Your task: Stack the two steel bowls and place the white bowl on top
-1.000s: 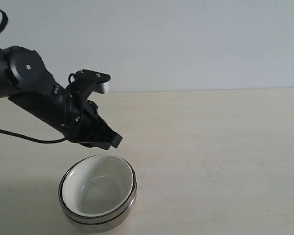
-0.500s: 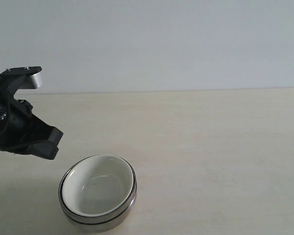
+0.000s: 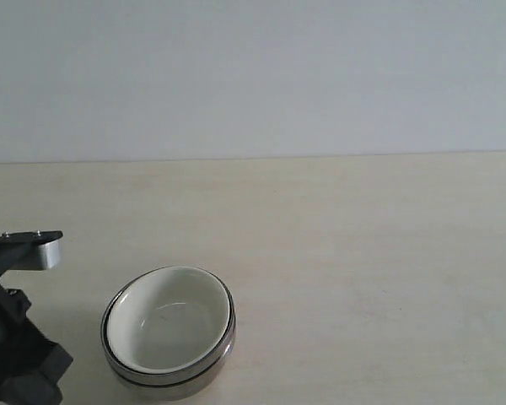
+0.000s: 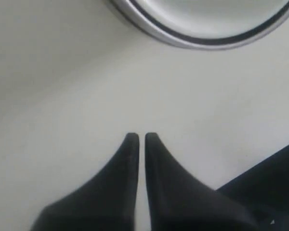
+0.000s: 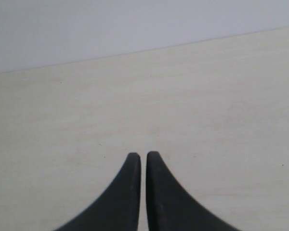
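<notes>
The white bowl (image 3: 170, 325) sits inside the stacked steel bowls (image 3: 211, 364) on the table (image 3: 363, 253), and little more than their rims shows. Beside them the left gripper (image 4: 140, 137), partly cut off, is nearly closed and empty; the right gripper (image 5: 143, 156) is likewise.

The table (image 3: 363, 253) is a pale, cream-coloured top with faint grain, running back to a plain light wall (image 3: 261, 76). Near its front left in the exterior view stand the steel bowls (image 3: 181, 378), nested upright and resting directly on the surface (the white bowl (image 3: 173, 325) sits inside them).
</notes>
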### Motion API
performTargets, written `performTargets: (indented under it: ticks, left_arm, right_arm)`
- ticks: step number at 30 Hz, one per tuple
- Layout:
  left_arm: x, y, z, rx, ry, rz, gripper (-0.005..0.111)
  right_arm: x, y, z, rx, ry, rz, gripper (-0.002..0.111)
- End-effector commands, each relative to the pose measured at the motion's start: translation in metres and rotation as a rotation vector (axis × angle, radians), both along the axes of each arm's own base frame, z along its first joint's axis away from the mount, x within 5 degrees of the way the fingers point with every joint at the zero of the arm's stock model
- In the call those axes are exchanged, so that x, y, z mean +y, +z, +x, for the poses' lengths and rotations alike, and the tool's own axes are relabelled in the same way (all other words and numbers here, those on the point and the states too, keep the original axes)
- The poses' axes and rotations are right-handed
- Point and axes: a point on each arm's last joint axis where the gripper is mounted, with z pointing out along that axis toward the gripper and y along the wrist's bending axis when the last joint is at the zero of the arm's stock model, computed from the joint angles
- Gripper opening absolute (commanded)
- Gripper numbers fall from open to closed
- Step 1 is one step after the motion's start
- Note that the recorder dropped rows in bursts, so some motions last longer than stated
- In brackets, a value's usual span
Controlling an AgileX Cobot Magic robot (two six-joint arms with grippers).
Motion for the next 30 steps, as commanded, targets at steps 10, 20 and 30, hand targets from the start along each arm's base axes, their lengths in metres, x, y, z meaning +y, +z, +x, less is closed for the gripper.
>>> performTargets:
  ticks: [10, 20, 30]
  left_arm:
    - [-0.017, -0.025, 0.008, -0.009, 0.009, -0.020, 0.004]
    - [-0.025, -0.046, 0.013, 0.028, -0.007, -0.006, 0.004]
    - [-0.031, -0.049, 0.021, -0.012, -0.002, -0.061, 0.004]
  right_arm:
    - [0.000, 0.001, 0.000, -0.014, -0.003, -0.007, 0.000]
    - [0.000, 0.001, 0.000, -0.014, -0.003, -0.007, 0.000]
    - [0.000, 0.001, 0.000, -0.014, -0.003, -0.007, 0.000]
